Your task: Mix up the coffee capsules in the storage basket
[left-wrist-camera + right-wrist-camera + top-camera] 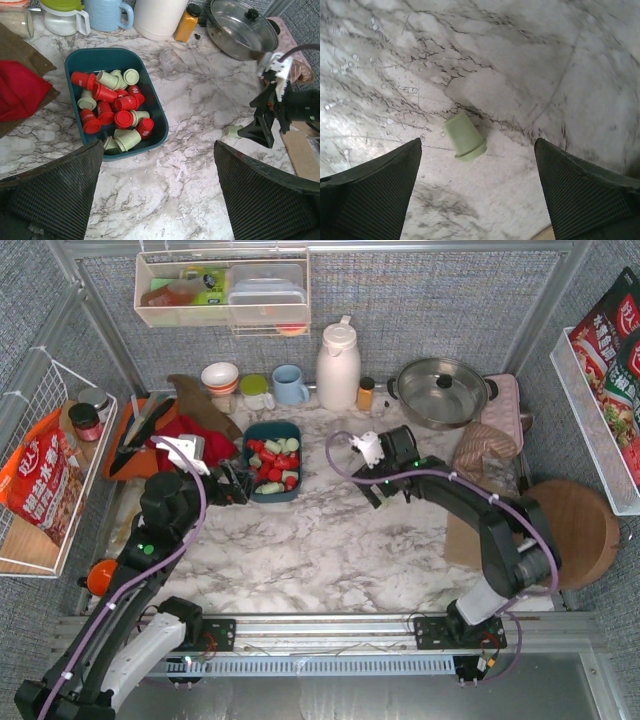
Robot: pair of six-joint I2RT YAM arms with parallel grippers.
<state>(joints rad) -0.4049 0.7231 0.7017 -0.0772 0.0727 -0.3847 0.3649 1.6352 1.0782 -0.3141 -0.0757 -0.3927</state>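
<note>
My right claw gapes wide, empty. Centre frame, just beneath it, a pale mint-green tapered plastic capsule lies on its side, rim toward lower right, crosswise to my closing line.

Red and pale-green coffee capsules, teal storage basket, grey-veined white marble table.
</note>
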